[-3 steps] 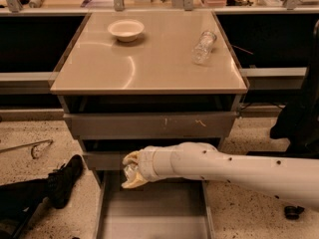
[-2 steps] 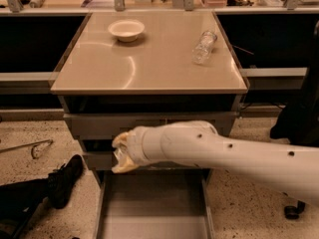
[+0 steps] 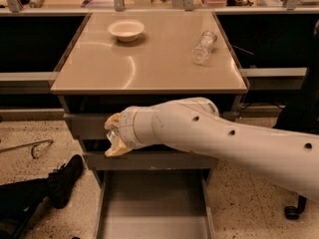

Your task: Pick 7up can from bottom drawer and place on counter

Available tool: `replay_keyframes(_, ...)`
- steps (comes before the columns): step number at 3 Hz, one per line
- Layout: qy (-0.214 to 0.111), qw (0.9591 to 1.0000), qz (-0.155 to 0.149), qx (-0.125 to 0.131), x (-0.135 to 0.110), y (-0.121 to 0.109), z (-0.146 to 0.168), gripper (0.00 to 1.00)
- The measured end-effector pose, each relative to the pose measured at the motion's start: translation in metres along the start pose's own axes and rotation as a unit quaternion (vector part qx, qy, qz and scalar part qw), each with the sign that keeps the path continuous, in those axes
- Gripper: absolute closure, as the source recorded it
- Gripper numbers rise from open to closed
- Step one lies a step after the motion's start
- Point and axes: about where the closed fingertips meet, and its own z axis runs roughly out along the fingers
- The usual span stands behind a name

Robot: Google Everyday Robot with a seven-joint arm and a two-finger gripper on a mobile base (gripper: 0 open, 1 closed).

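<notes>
Held 7up can (image 3: 114, 134) clamped in jaws of gripper (image 3: 112, 137), above open bottom drawer (image 3: 149, 210), below tabletop (image 3: 149, 68) edge.

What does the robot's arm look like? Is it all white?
Mostly! The arm is a fat, smooth white tube with small dark dots along it. Its hand, in front of the closed drawer fronts, is pale yellowish.
</notes>
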Motion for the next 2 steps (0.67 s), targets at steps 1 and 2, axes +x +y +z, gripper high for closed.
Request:
replay_keyframes(1,0.017,0.9991,-0.032,0.022,-0.013,-0.049,-0.021,1.0)
replay_keyframes(2,0.045,0.9964,-0.048,0.053,-0.01,-0.118,-0.034,1.0)
